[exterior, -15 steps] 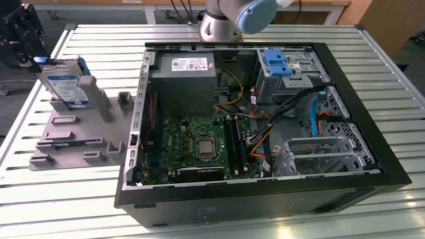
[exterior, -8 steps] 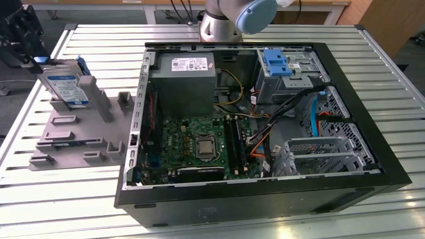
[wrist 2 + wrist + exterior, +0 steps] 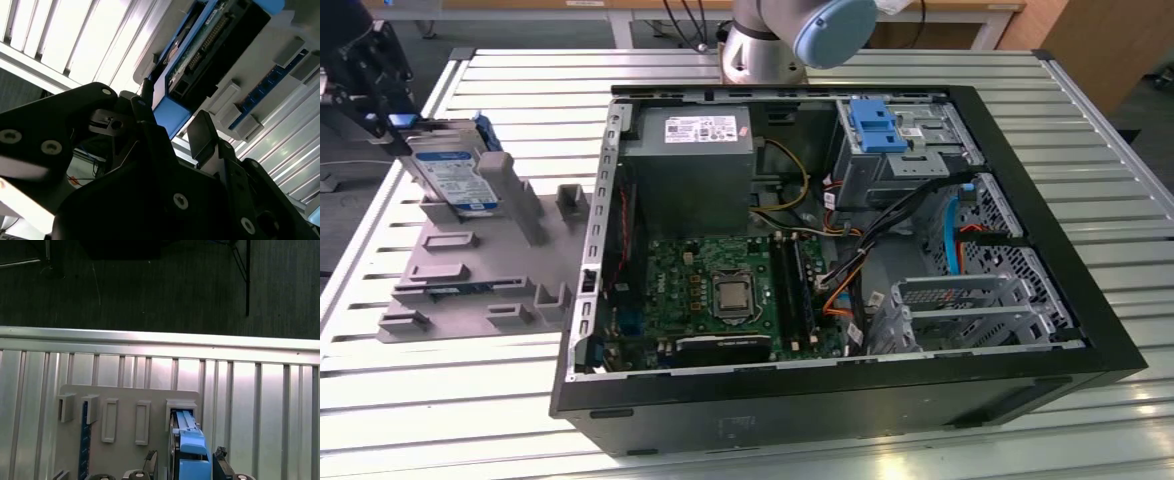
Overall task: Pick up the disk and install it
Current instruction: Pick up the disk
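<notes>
Okay, in the exterior view the silver rectangular hard disk in blue plastic bracket [image 3: 454,172] stands upright in a grey plastic holder rack [image 3: 460,275], at 9 o'clock of the open black computer case [image 3: 1087,300] on a slatted metal table [image 3: 440,400]. Black gripper [image 3: 172,109] is at the disk's end, released. Its jaws straddle the bracket, one finger [image 3: 200,131] just apart from it.

No print legible except "DELL" on the green motherboard, white-and-blue label [image 3: 451,172] on the disk [image 3: 464,195] near the bench's exterior-view left edge, lettering too small, small white sticker [image 3: 700,128] on grey metal box [image 3: 687,185] inside computer case [image 3: 854,410], unreadable too
</notes>
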Tool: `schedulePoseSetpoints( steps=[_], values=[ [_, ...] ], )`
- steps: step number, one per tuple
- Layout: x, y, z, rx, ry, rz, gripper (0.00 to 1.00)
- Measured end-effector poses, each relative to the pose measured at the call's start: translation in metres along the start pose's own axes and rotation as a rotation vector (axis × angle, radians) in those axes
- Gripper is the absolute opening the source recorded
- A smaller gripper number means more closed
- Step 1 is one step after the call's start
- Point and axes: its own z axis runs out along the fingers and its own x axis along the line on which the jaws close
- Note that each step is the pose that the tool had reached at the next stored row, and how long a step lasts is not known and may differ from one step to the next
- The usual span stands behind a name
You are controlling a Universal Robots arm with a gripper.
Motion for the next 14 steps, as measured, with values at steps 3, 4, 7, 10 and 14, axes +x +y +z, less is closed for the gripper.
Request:
schedulePoseSetpoints(
  steps=[3, 4, 7, 10, 14],
  values=[
    [-0.0002, 0.0012, 0.0024, -0.0002, 0.0001, 0.002, 0.55],
    [-0.0002, 0.0013, 0.0025, -0.0001, 0.0001, 0.005, 0.55],
    [-0.0002, 0.0013, 0.0025, -0.0001, 0.0001, 0.006, 0.55],
    [-0.0005, 0.0016, 0.0032, 0.0001, 0.0, 0.009, 0.55],
    [-0.0007, 0.0027, 0.0055, 0.0001, 0.0, 0.013, 0.55]
  ],
)
